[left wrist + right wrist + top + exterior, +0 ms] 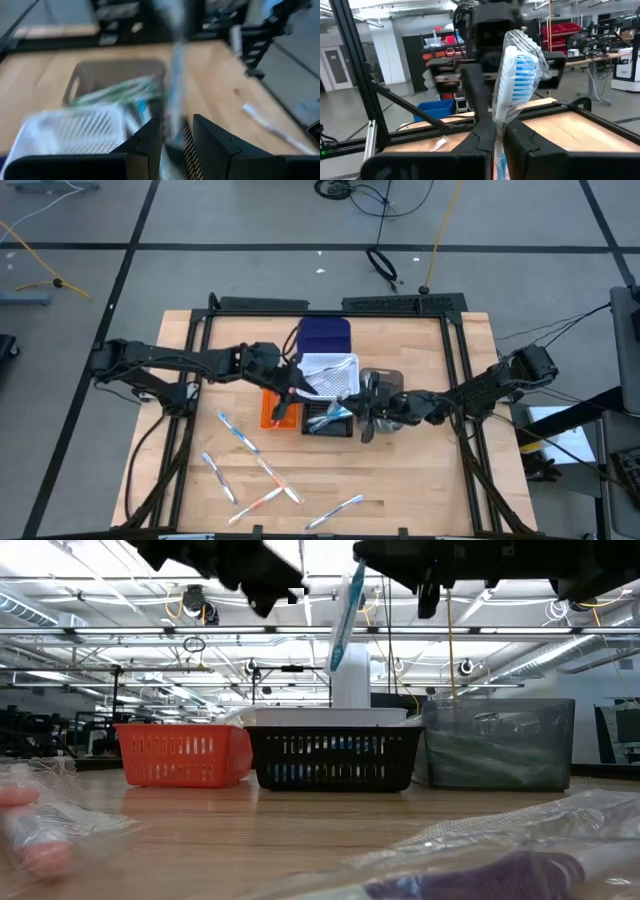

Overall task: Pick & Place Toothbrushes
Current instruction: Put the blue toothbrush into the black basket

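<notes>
The right gripper (496,131) is clamped on a wrapped toothbrush (516,77) with blue bristles, held head-up above the middle of the table (420,480). In the low view this brush (345,620) hangs tilted above the black bin (333,755). The left gripper (172,137) sits just left of the right one, over the bins, with its fingers (212,142) partly spread on either side of a blurred brush shaft (175,85) — whether they press on it cannot be told. From above, the two grippers meet over the bin cluster: left gripper (292,390), right gripper (362,412). The cluster holds an orange bin (270,412) on the left, the black bin in the middle with several brushes (328,420) inside, a white bin (330,373) behind it, a blue bin (326,335) at the far end and a grey bin (497,743) on the right. Loose wrapped brushes lie on the near half of the table — one near-left (219,478), one (238,433) just in front of the orange bin, one at centre (277,478), one orange-accented (255,504) and one near-right (335,511).
</notes>
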`<state>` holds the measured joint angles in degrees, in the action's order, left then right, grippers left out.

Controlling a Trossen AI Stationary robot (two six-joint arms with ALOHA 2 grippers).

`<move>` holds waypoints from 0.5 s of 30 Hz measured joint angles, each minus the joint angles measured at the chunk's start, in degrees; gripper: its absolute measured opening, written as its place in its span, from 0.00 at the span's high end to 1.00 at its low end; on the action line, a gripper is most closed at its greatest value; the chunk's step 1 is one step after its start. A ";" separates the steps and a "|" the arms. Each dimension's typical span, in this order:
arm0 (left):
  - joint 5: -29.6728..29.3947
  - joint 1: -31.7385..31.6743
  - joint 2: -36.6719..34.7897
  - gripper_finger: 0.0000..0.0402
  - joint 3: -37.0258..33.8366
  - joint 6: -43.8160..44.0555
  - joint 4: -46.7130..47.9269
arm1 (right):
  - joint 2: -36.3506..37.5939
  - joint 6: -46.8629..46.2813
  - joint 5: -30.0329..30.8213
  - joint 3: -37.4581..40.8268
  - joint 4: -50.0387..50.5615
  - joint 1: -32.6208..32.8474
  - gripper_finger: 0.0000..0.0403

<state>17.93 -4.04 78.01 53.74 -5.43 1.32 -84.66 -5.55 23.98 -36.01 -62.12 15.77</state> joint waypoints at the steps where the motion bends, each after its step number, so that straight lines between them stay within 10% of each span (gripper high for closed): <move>1: 0.02 0.87 0.49 0.72 0.02 0.01 -1.87 | 0.00 0.11 -0.04 0.03 -0.35 -0.03 0.98; 15: -8.96 5.41 7.59 0.72 0.02 3.97 -13.40 | 0.00 2.18 -0.23 0.07 -1.97 0.08 0.98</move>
<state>8.97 1.37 85.60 53.76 -1.45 -12.09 -84.66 -3.38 23.75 -35.94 -64.10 15.86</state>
